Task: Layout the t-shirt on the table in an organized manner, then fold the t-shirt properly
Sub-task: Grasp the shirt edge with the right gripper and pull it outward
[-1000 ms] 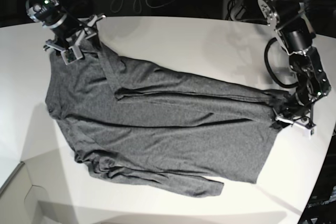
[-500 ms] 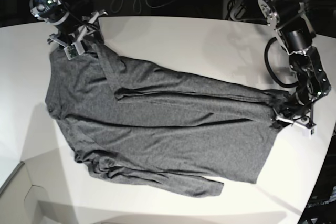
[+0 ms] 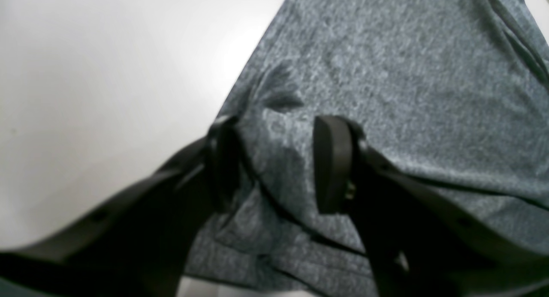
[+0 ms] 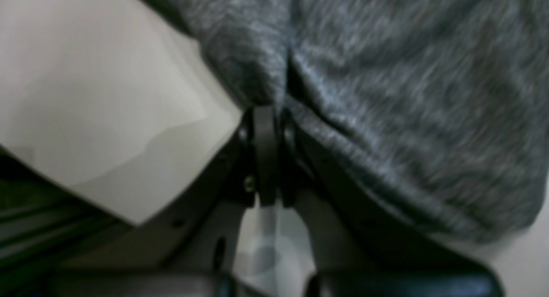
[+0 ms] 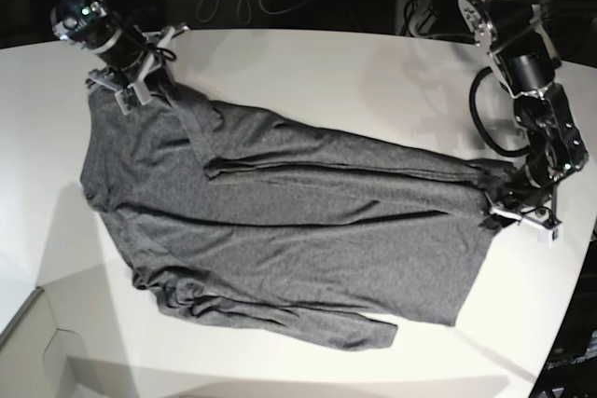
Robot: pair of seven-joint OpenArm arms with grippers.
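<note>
In the left wrist view, a raised ridge of the t-shirt [image 3: 386, 74] is being straddled by the left pincer [image 3: 274, 164]; its jaws are standing apart with cloth bunched between them, but whether that cloth is being pinched cannot be told. The white surface [image 3: 85, 95] is lying bare beside the shirt's edge.

In the right wrist view, the right pincer [image 4: 266, 130] is being held together on a fold of the t-shirt, probably so that corner can be pulled straight.

In the base view, the t-shirt is being kept spread, still wrinkled, across the middle of the surface, with one pincer at each of its far ends, seemingly for stretching it flat before folding.
</note>
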